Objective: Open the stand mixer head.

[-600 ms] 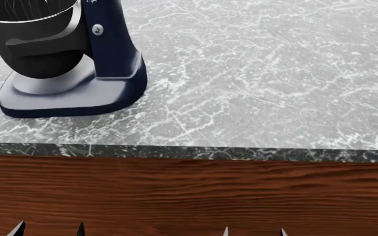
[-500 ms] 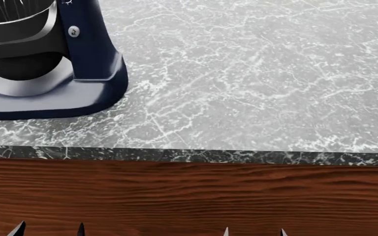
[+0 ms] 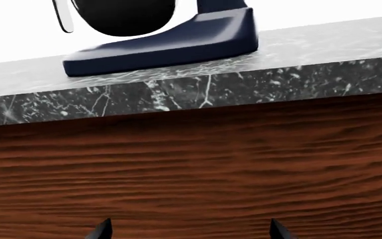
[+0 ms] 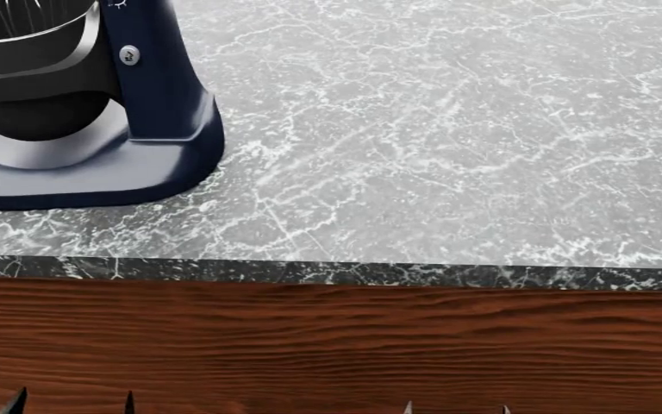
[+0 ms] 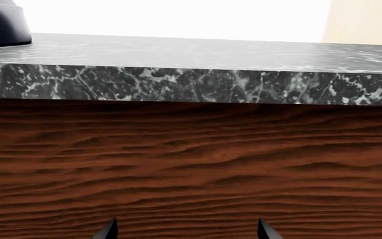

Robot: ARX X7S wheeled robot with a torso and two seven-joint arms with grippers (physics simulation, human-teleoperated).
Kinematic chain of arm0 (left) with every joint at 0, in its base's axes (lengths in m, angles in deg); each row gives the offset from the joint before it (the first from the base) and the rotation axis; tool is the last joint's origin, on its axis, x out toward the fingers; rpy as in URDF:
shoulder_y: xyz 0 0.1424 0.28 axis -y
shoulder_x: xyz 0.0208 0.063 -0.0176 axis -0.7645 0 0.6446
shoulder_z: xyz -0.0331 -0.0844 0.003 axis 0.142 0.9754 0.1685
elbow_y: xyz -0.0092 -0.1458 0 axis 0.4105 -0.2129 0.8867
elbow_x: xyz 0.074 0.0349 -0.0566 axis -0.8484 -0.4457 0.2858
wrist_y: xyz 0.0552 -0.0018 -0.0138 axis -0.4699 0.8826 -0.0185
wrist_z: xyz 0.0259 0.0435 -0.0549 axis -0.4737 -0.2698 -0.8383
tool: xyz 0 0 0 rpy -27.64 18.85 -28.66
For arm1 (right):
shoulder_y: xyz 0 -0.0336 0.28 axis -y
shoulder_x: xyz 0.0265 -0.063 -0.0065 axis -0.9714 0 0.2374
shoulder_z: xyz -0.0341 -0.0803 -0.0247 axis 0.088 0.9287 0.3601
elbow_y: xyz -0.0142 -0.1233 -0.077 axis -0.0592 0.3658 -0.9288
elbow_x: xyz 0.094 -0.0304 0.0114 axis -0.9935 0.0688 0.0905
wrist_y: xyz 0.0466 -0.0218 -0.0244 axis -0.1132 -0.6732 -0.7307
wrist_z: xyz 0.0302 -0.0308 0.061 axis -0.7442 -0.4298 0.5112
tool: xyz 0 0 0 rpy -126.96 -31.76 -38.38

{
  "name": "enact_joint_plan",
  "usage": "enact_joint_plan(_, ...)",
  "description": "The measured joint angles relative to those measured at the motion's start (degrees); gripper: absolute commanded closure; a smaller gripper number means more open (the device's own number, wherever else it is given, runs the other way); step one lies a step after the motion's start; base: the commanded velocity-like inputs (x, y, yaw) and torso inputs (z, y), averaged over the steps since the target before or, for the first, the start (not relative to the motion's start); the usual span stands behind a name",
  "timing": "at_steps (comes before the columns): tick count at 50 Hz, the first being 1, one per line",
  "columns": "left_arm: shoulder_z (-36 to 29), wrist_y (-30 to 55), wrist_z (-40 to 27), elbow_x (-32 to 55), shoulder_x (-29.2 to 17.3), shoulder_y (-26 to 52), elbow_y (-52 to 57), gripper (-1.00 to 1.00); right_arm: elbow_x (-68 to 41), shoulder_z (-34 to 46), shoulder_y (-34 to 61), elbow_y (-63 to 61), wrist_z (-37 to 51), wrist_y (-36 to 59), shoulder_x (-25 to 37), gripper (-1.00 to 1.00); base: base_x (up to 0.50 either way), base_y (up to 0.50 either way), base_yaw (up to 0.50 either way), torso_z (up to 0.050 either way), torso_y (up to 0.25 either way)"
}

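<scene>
The navy blue stand mixer stands on the counter at the far left of the head view; I see its base, its column and the dark grey bowl with whisk wires inside. The stand mixer head is out of view above the frame. The left wrist view shows the mixer base on the counter. My left gripper and right gripper are low in front of the wooden cabinet face, only their fingertips showing. Both are open and empty.
The grey marble counter stretches right of the mixer, with a dark speckled front edge. Below it is a dark wood cabinet front, which fills both wrist views.
The head view shifted earlier so the mixer slid left. Since then the fingertips of my two grippers have moved a little apart in the head view; the mixer has not moved.
</scene>
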Motion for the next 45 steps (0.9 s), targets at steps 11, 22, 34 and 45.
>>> enact_joint_plan(11,-0.5,12.8,-1.1,0.3,-0.9,4.1,16.0,-1.0,-1.2,0.1,3.4,-13.6,1.3,10.2,2.5,-1.0,0.0,0.0,0.0,0.0,0.0)
enact_joint_plan(22,1.9,32.0,-1.6,3.2,-0.6,14.8,37.0,-1.0,-2.2,0.5,12.6,-35.0,0.9,27.4,6.0,-1.0,0.0,0.0,0.0,0.0,0.0)
enact_joint_plan(34,3.0,38.0,-3.8,5.1,-0.5,18.5,45.5,-1.0,-1.6,1.2,15.3,-40.8,1.4,30.6,8.1,-1.0,0.0,0.15,0.0,0.0,0.0)
enact_joint_plan(45,3.9,40.1,-5.4,6.7,-1.0,19.9,48.0,-1.0,-1.4,1.8,15.8,-41.8,2.0,31.2,8.7,-1.0,0.0,0.5,0.0,0.0,0.0)
